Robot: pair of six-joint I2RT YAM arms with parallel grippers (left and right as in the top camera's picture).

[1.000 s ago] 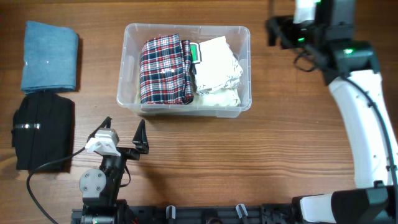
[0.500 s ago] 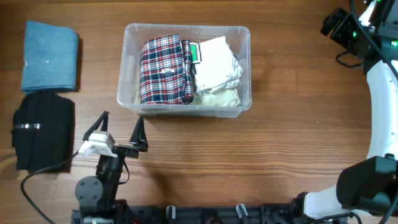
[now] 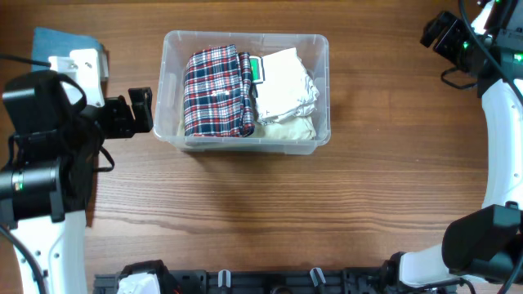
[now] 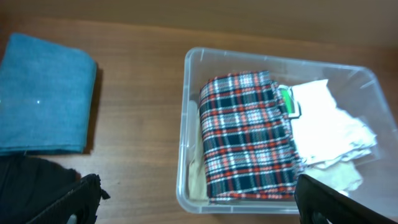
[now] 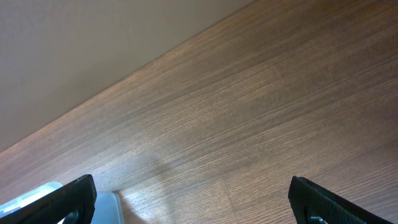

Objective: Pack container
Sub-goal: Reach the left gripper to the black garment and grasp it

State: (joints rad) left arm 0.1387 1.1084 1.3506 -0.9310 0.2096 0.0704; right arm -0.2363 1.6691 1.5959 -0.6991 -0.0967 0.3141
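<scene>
The clear container stands at the table's back centre. It holds a folded plaid cloth, a white cloth over a cream one, and a small green-marked item. My left gripper hovers just left of the container, open and empty. In the left wrist view the plaid cloth lies ahead between the open fingers, the white cloth beyond the right finger. My right gripper is high at the back right. Its wrist view shows the fingers open over bare wood.
A folded blue cloth lies at the back left, partly under my left arm; it shows more fully in the left wrist view. A black cloth lies in front of it. A pale edge shows at the right wrist view's lower left.
My left arm has swung up from the table's front edge to above the left side, covering the black cloth. My right arm moved right a second ago and has since stayed still.
</scene>
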